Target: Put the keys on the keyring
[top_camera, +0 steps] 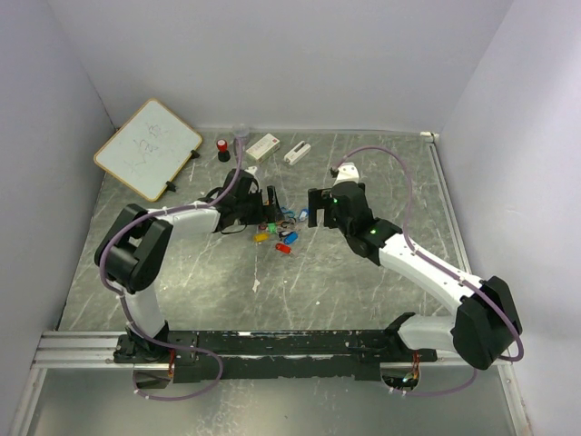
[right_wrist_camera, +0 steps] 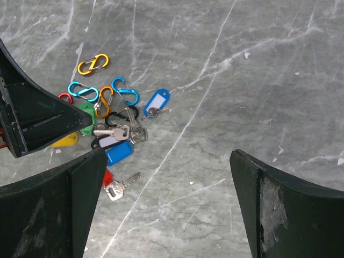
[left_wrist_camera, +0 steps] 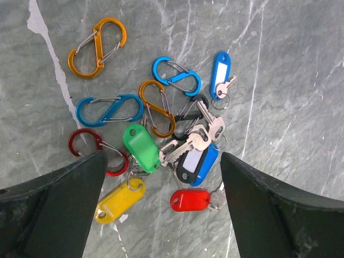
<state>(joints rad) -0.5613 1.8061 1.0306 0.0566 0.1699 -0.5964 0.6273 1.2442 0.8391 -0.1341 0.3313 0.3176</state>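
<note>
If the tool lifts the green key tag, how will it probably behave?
The green key tag looks like glossy plastic: probably light, stiff, perhaps slippery. It lies against the silver keys in a crowded pile, so neighbours may drag along.

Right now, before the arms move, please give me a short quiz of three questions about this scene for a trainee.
1. True or false: the left gripper and the right gripper both have open jaws and hold nothing.
2. The clip lying farthest from the key pile is: A red, B orange, C black.
3. How many blue clips lie on the table?
Key: 1 true; 2 B; 3 two.
</note>
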